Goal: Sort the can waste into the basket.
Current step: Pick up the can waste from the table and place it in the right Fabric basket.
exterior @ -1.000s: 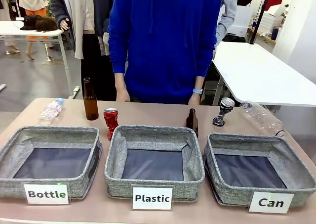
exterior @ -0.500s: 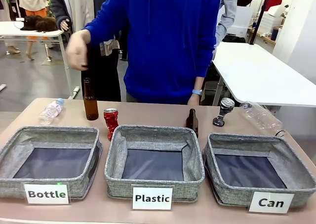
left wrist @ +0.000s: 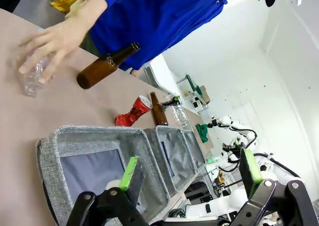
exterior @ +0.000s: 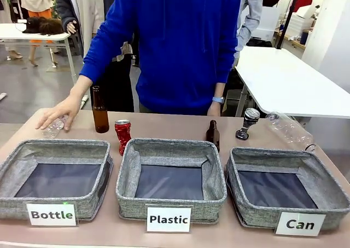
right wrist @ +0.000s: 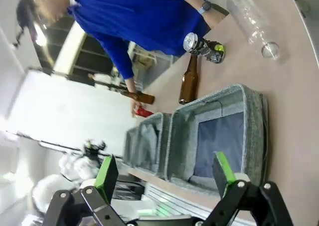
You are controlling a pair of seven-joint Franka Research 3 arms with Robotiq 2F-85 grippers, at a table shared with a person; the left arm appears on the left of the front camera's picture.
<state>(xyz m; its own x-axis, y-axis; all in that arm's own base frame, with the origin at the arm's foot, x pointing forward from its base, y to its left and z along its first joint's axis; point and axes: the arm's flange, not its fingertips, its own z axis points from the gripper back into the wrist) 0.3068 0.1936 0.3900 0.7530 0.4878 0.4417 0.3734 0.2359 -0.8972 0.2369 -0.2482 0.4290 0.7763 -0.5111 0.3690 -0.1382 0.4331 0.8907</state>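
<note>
While the left tool point(left wrist: 190, 165) and right tool point(right wrist: 165, 166) both hang spread and empty, the red can point(exterior: 122, 134) sits on the desk point(exterior: 164, 125) behind the Plastic bin point(exterior: 170, 145), and the dark can point(exterior: 249, 122) is just behind the Can basket point(exterior: 284, 154). Brown bottles point(exterior: 100, 114) stand close by, so a sloppy grab could topple one.

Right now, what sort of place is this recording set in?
Probably an indoor lab or workshop set up for a sorting demo: a Bottle bin, Plastic bin and Can basket on a table, glass bottles and crushed cans behind them, a white worktable beyond.
</note>
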